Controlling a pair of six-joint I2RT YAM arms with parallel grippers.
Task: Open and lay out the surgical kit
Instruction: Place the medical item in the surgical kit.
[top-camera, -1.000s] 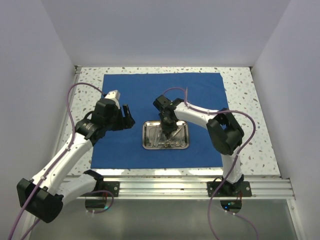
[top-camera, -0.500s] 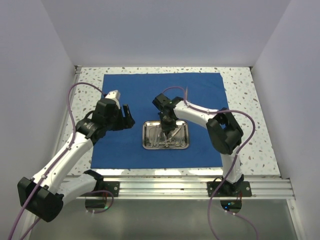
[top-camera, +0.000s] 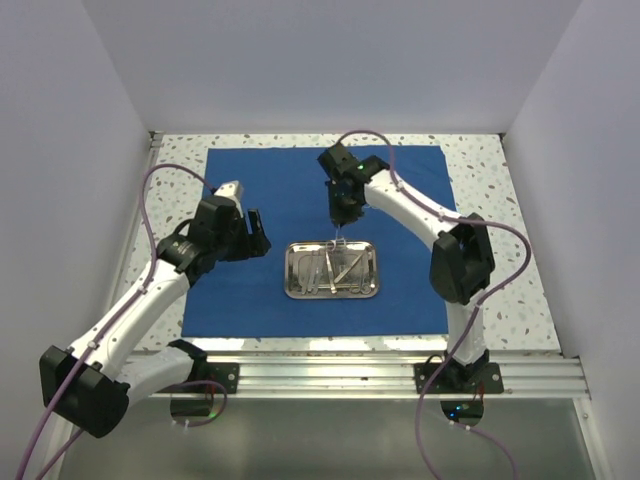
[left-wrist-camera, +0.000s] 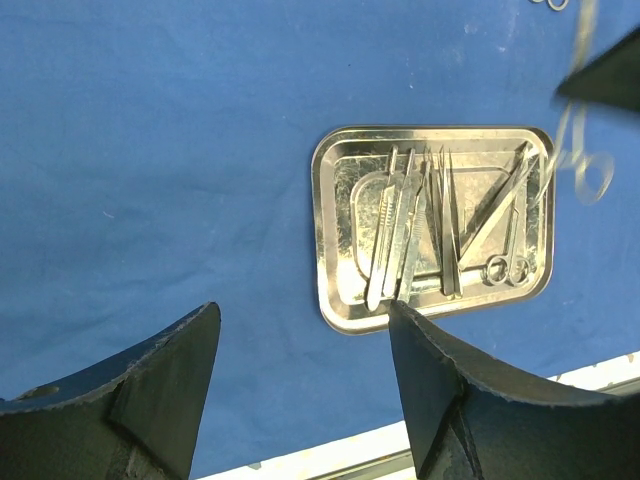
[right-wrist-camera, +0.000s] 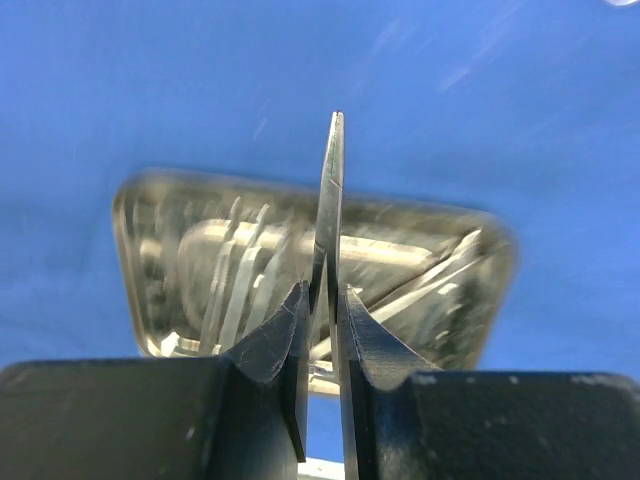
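Right now the large royal-blue cloth wrap (top-camera: 260, 180) lies spread flat on the speckled white tabletop (top-camera: 480, 290). The shiny rectangular steel tray with rounded corners (left-wrist-camera: 322, 220) sits on the near middle of it.

My right hand (right-wrist-camera: 322, 290) hangs in the air over the cloth, just past the far edge of the tray. Its fingers (right-wrist-camera: 280, 350) are pressed together on a slender silver scissor-like instrument (right-wrist-camera: 331, 190). From the right wrist camera I see that instrument edge-on, a narrow strip sticking out past the fingertips, with the tray blurred beneath it. From the left wrist camera the same piece dangles clear of the tray's far right corner, ring handles at its lower end, touching nothing but the hand.

The other slender silver instruments (left-wrist-camera: 400, 230) lie inside the tray. Several flat handles lie side by side on its left half, a pair of tweezers (left-wrist-camera: 447, 220) sits near the middle, and ring-handled pieces (left-wrist-camera: 505, 260) lie slanted on the right.

My left hand (top-camera: 255, 232) hovers over bare cloth to the left of the tray, near it but not touching. Its two dark fingers (left-wrist-camera: 170, 390) are spread wide with nothing between them. In its own camera the tray sits beyond the fingertips and off to the right.
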